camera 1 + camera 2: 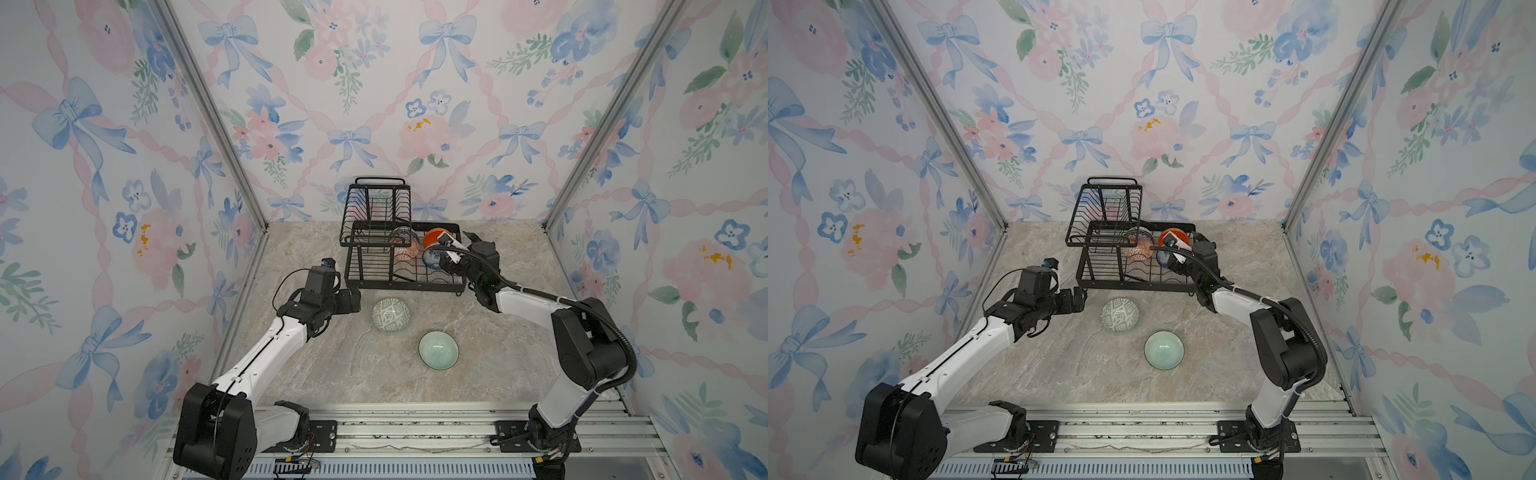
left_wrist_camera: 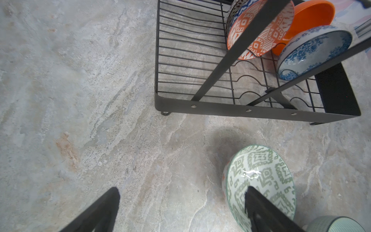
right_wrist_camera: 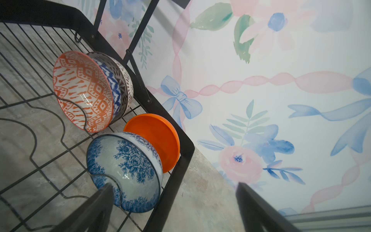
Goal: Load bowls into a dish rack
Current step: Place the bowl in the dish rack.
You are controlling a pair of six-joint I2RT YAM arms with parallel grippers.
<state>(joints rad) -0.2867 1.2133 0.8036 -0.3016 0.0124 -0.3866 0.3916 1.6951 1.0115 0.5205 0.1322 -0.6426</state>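
In both top views the black wire dish rack (image 1: 407,287) stood at the back of the table (image 1: 316,365). Two bowls sat upright in front of it, a green-patterned bowl (image 1: 391,315) near the rack and a pale green bowl (image 1: 438,350) closer to the robot. In the left wrist view the left gripper (image 2: 180,213) hung with its jaws wide apart and empty, one finger crossing in front of the green-patterned bowl. In the right wrist view the right gripper (image 3: 176,211) also stood spread and held nothing. Just ahead of it a blue floral bowl (image 3: 128,166) leaned on edge in the lower tray against an orange bowl (image 3: 158,140), with an orange-patterned bowl (image 3: 82,90) propped beside them. These glazed bowls looked stiff, slick and breakable, so pinching the rim, one finger inside and one outside, seemed the safest hold.
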